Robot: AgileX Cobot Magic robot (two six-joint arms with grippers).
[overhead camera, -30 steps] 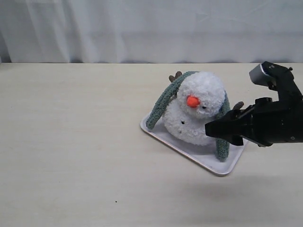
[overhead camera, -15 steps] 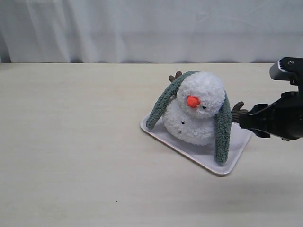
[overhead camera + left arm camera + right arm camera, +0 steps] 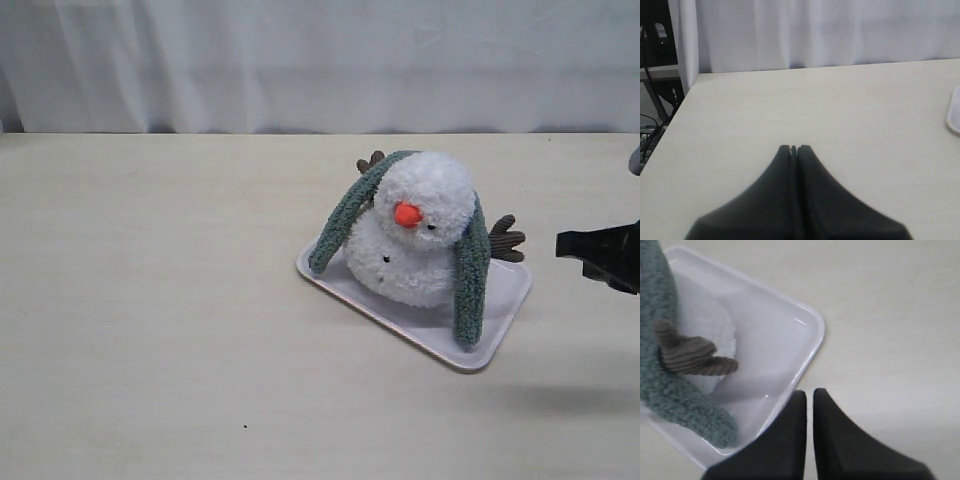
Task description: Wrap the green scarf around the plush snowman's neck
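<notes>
The plush snowman [image 3: 420, 235] sits upright on a white tray [image 3: 440, 345] in the exterior view. The green scarf [image 3: 470, 280] is draped behind its head, and both ends hang down in front, one on each side. My right gripper [image 3: 562, 243] hovers to the right of the tray, apart from the toy, shut with nothing in it. The right wrist view shows this gripper [image 3: 809, 392] over the tray's rim [image 3: 810, 347], near one scarf end [image 3: 670, 390] and a brown twig arm [image 3: 690, 354]. My left gripper [image 3: 794, 147] is shut over bare table, away from the toy.
A white curtain [image 3: 320, 60] hangs behind the table's far edge. The table's left edge [image 3: 670, 125] shows in the left wrist view, with cables and a stand beyond it. A sliver of the tray [image 3: 955, 115] shows at that view's side.
My right gripper has drawn back to the right, away from the scarf's right end, and shut. That scarf end now hangs free onto the tray. The snowman has not moved.
</notes>
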